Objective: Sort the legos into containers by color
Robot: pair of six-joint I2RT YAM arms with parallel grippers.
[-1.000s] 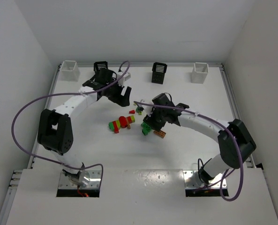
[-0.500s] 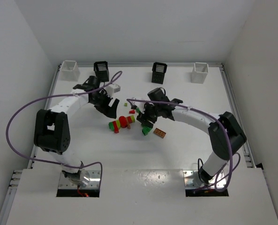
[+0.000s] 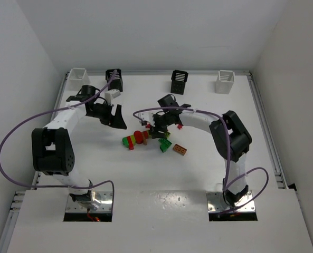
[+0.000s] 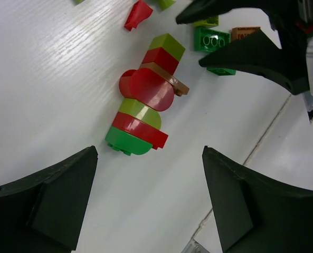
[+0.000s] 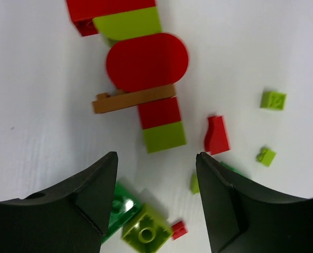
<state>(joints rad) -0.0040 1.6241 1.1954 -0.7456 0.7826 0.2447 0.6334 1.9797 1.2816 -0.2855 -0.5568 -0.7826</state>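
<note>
At the far edge of the table (image 3: 198, 168) four containers (image 3: 78, 78) are lined up, white at both corners and black between. Left of the centre the left gripper (image 3: 113, 117) is held wide open and empty, aimed at the stuck-together legos (image 3: 136, 138) near the middle. The right gripper (image 3: 157, 129) is open too, with nothing held, and its fingers (image 5: 93, 195) are set over the stack's yellow-green end. The mixed stack probably must be pulled apart first, so each end should be clamped across flat sides, away from the loose bricks (image 3: 165, 146). The thin orange-brown plate (image 5: 134, 98) is made out best in the wrist views; the containers are seen only from above.
</note>
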